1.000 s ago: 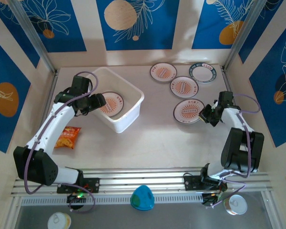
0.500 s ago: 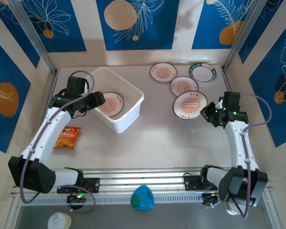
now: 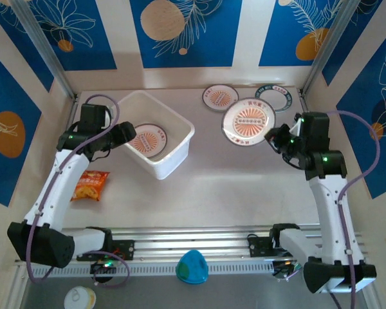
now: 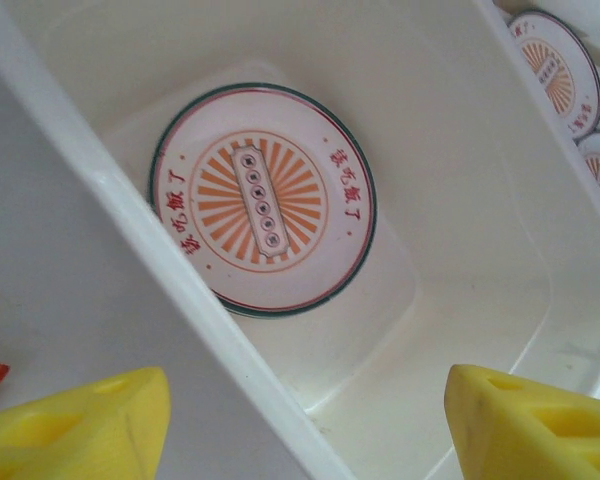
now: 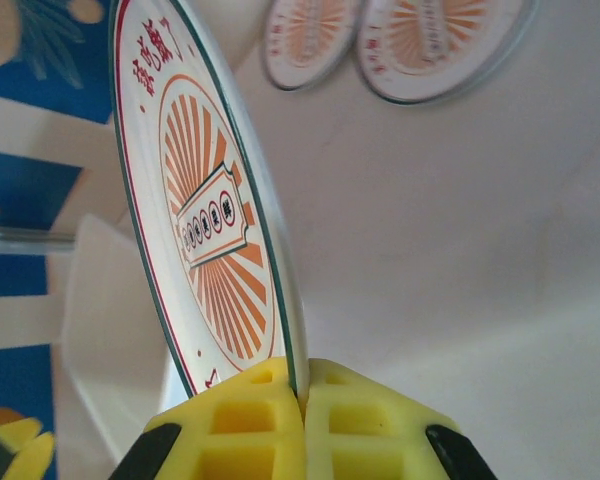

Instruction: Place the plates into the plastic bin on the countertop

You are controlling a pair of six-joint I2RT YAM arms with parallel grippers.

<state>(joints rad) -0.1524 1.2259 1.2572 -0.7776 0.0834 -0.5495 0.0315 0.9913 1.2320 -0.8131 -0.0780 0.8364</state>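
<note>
The plastic bin (image 3: 180, 151) stands at the back left of the countertop (image 3: 231, 177), with one sunburst plate (image 3: 149, 140) flat on its floor (image 4: 263, 200). My left gripper (image 3: 123, 135) hangs open over the bin's left rim (image 4: 180, 290), which runs between its yellow fingers (image 4: 80, 420). My right gripper (image 3: 274, 136) is shut on the edge of a sunburst plate (image 3: 248, 121), held up on edge (image 5: 210, 200) above the counter. Three more plates (image 3: 220, 96) (image 3: 278, 98) lie at the back, one partly behind the held one.
An orange snack packet (image 3: 90, 185) lies left of the bin. A teal object (image 3: 193, 267) and two cans (image 3: 80, 297) (image 3: 318, 275) sit beyond the front rails. In the right wrist view two plates (image 5: 305, 35) (image 5: 440, 45) lie on the counter and the bin (image 5: 110, 330) is at left.
My right arm has lifted the sunburst plate off the counter and carried it up and back-left. My left gripper has risen a little over the bin's left rim.
</note>
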